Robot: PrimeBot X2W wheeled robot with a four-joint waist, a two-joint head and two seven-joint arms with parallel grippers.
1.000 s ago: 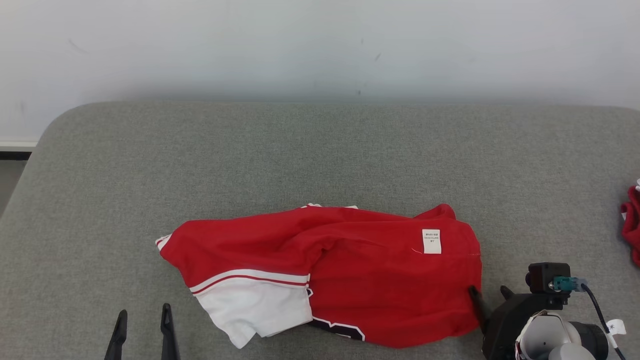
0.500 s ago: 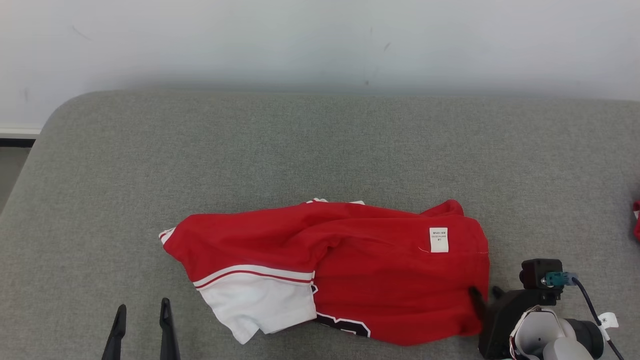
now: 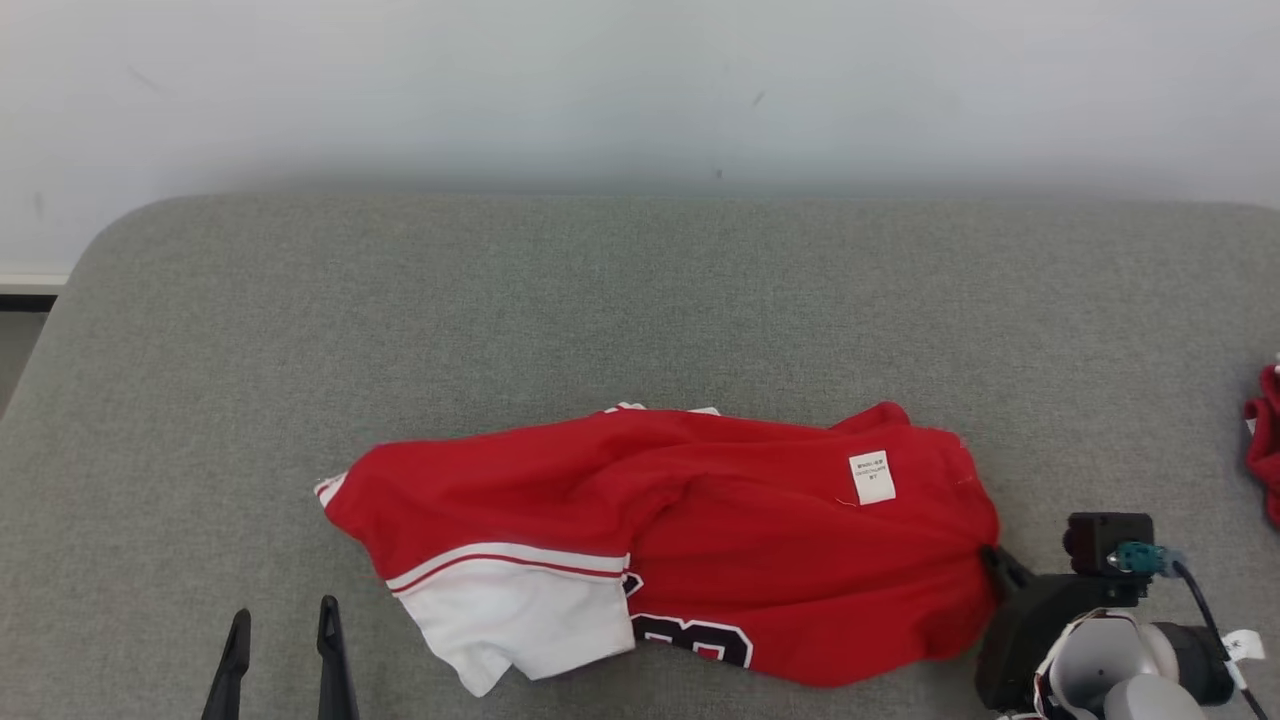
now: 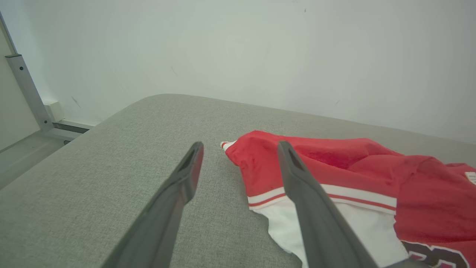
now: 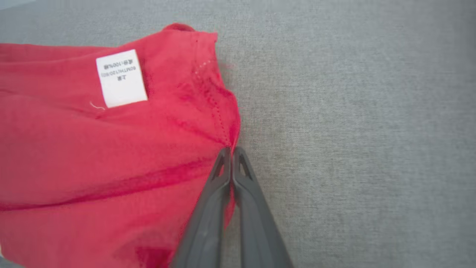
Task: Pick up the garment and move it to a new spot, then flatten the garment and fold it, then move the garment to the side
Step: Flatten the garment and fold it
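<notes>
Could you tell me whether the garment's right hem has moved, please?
Yes: the garment's hem has drawn rightward, nearer the red cloth at the right edge.

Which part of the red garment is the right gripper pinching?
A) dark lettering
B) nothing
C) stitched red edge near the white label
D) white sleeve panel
C: the right gripper is shut on the garment at its stitched red edge, near the white label.

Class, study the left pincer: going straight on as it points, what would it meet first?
Hard to say; depth and the slant of the open left pincer are unclear, so it might meet the red garment or the grey cushion first, or pass over both to something beyond.
</notes>
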